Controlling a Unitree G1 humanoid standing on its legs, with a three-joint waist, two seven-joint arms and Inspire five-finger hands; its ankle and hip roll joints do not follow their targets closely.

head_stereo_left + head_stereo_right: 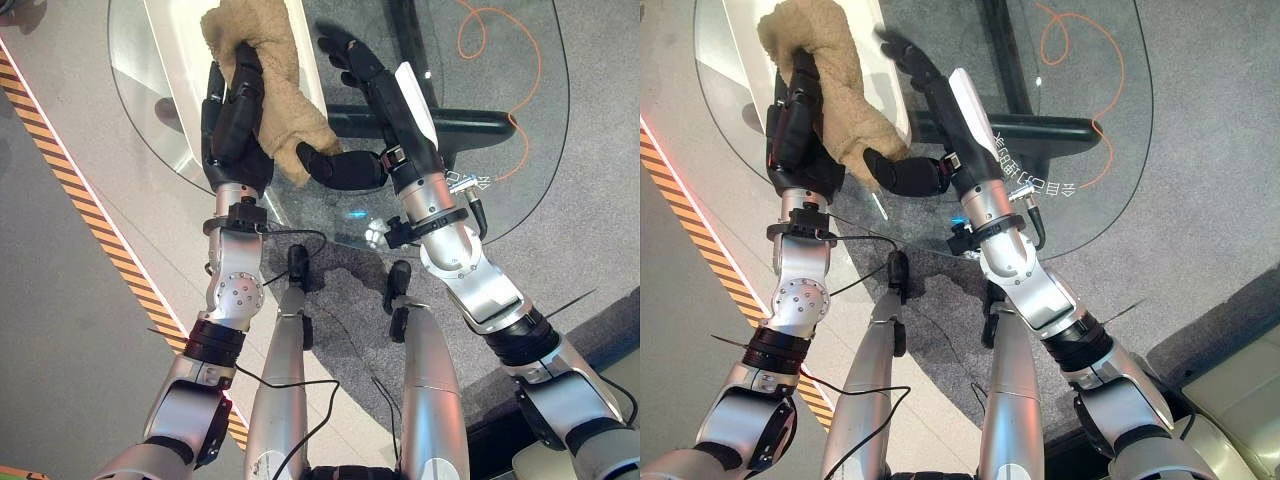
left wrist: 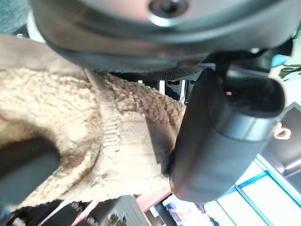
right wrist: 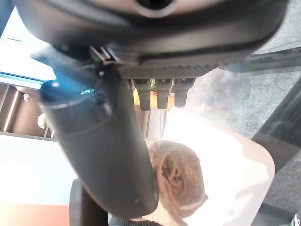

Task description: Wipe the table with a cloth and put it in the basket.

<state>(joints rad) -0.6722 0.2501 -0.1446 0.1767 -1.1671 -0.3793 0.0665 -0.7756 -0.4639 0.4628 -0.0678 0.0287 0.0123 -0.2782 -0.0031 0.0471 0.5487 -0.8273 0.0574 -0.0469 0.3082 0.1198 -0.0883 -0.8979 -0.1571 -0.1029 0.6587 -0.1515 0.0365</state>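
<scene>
A tan fluffy cloth (image 1: 278, 75) hangs bunched above the round glass table (image 1: 500, 190), near its left side. My left hand (image 1: 235, 115) holds it up with fingers curled into the fabric. The left wrist view shows the cloth (image 2: 70, 108) pinched against the thumb (image 2: 221, 141). To the right of the cloth, my right hand (image 1: 385, 90) is open with its fingers straight over the glass. Its thumb (image 1: 340, 167) reaches sideways to the cloth's lower corner. The cloth (image 3: 176, 176) also appears past the thumb in the right wrist view.
Through the glass I see a black table base (image 1: 430, 125) and an orange cable (image 1: 500, 60) on the grey carpet; a white tray is on the table's left part. Yellow-black striped tape (image 1: 80, 190) runs along the floor at left.
</scene>
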